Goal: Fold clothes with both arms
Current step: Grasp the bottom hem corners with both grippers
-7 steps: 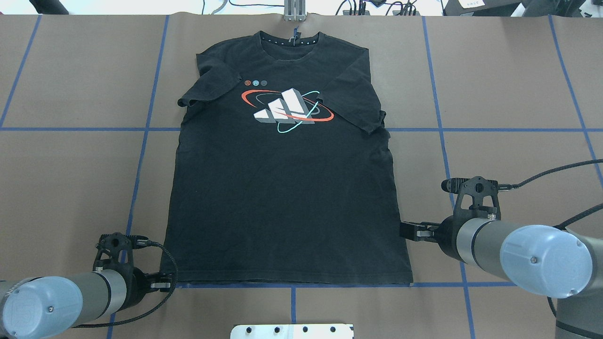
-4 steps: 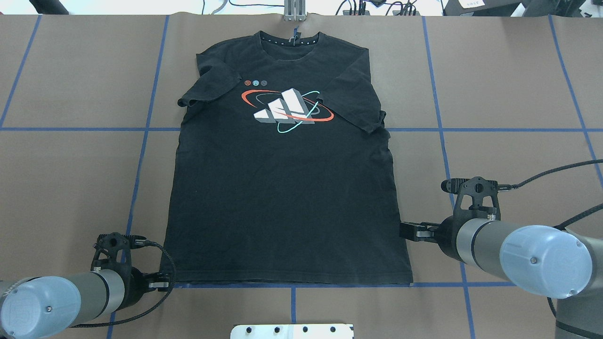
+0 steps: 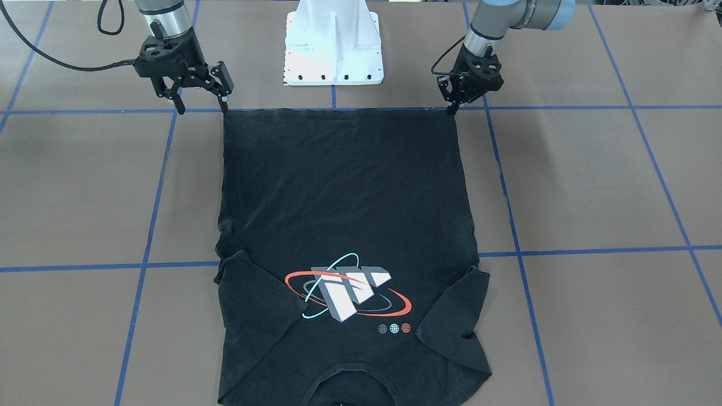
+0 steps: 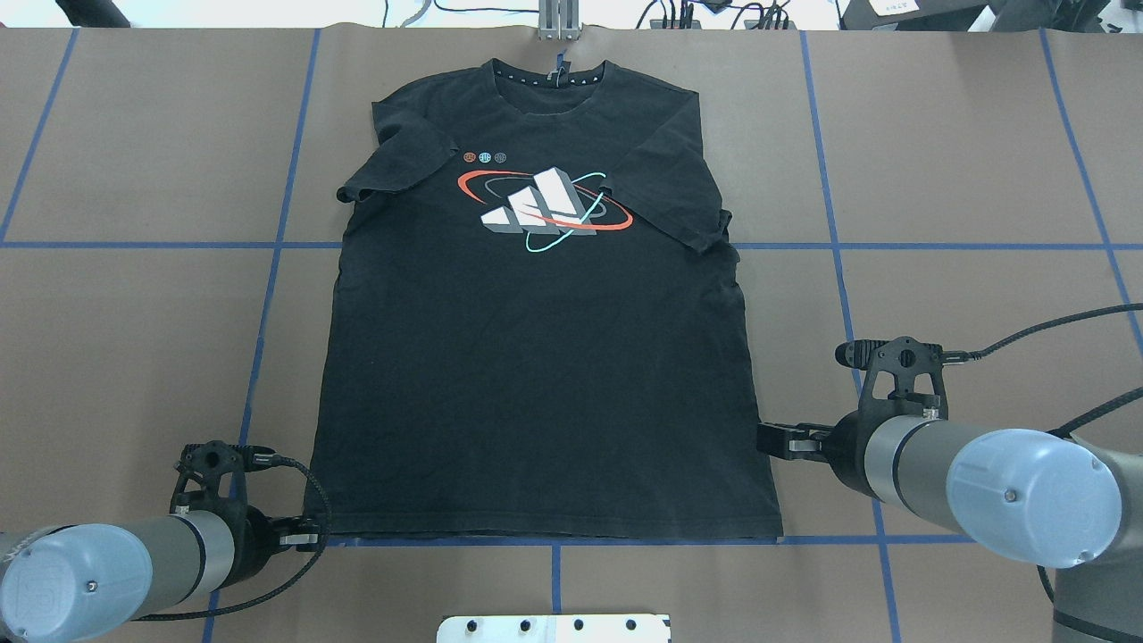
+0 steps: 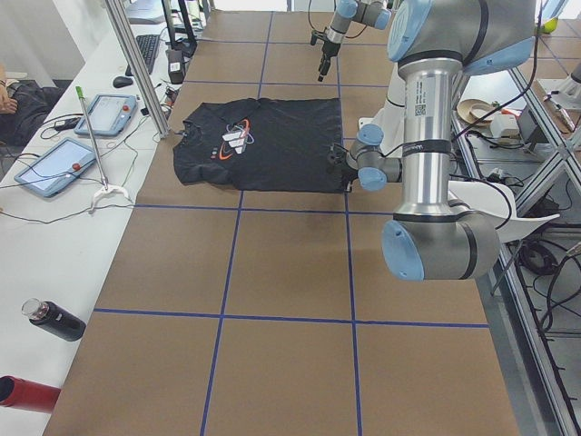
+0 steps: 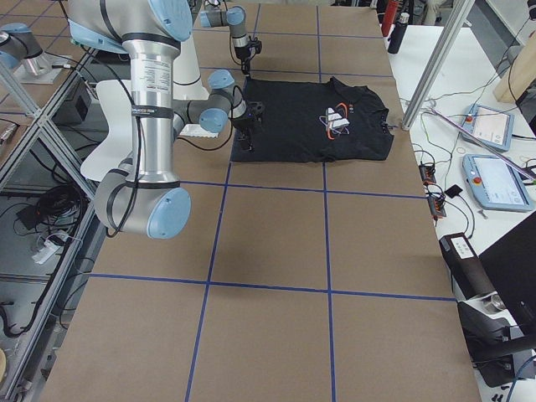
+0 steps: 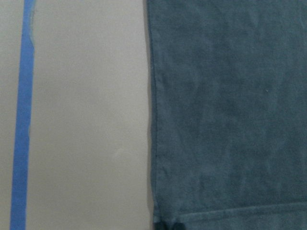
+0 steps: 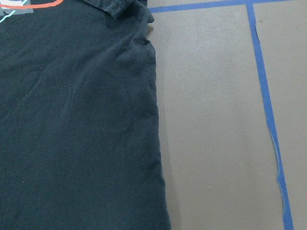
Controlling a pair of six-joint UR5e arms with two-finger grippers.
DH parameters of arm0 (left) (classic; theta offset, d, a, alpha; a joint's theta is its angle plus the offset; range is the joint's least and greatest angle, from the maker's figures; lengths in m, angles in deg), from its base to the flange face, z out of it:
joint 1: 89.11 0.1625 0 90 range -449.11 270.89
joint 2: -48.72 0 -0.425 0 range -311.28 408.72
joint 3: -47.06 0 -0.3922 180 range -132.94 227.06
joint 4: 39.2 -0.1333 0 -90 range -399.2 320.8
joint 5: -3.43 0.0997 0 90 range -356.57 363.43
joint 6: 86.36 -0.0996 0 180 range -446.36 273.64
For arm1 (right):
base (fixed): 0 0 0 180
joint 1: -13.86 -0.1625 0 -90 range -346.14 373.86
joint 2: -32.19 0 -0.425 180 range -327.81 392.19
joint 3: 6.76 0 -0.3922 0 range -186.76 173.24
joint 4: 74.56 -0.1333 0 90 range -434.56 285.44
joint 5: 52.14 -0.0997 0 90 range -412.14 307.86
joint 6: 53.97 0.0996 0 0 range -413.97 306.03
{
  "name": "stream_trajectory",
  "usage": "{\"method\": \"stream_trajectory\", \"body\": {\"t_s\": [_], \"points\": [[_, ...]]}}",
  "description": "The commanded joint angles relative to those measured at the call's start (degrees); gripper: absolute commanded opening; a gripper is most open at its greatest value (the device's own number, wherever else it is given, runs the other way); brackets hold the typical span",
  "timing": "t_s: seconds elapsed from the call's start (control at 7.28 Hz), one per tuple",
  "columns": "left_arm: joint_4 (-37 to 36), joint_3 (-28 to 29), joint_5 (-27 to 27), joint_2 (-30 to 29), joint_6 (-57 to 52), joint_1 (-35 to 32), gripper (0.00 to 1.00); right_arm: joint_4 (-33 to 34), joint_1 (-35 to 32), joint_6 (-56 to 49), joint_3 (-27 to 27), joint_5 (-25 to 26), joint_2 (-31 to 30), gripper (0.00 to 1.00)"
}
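Left arm: the left arm (image 4: pixel 107 572) lies low over the table (image 4: pixel 134 357) at the near left corner of the shirt (image 4: pixel 536 375). Over the last second it has edged a little outward.
Left gripper: the left gripper (image 3: pixel 452 106) sits right at that hem corner. In the wrist view its fingertips (image 7: pixel 159 225) are drawn close together on the corner, so it seems to be pinching the cloth.
Shirt: black, spread flat in the middle of the table with the logo (image 4: pixel 545 210) up and the collar at the far edge. Its hem (image 4: pixel 545 534) lies along a blue tape line (image 4: pixel 830 539) near the robot. It has not shifted in the last second.
Sleeves: both sleeves (image 4: pixel 393 170) are already turned in over the chest.
Right gripper: the right gripper (image 3: pixel 202 107) hangs by the other hem corner with its fingers spread wide and nothing between them. One fingertip is just beside the corner, and the wrist view shows only cloth edge and bare table.
Right arm: the right arm (image 4: pixel 982 482) has held the same pose throughout.
What this means: only the left side has settled onto its corner. The lengthwise fold cannot begin until the right side also takes hold.
Next: the right gripper probably needs to drop and close on its corner, so that both can lift together toward the collar.
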Motion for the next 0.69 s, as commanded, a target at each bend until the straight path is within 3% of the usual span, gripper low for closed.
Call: {"method": "stream_trajectory", "body": {"t_s": [0.0,0.27,0.41,0.55], "points": [[0.0,-0.4,0.0,-0.4,0.0,0.0,0.00,-0.1,1.6,0.0,0.4,2.2,-0.6,1.00],[0.1,-0.5,0.2,-0.9,0.0,0.0,0.00,-1.2,2.7,0.6,1.1,2.2,-1.6,1.00],[0.1,-0.7,0.4,-0.8,0.1,0.0,0.00,-5.7,3.4,1.2,4.1,3.2,-2.0,1.00],[0.1,-0.7,0.4,-0.9,0.1,0.0,0.00,-6.8,5.8,3.5,5.6,6.2,-2.0,0.99]]}}
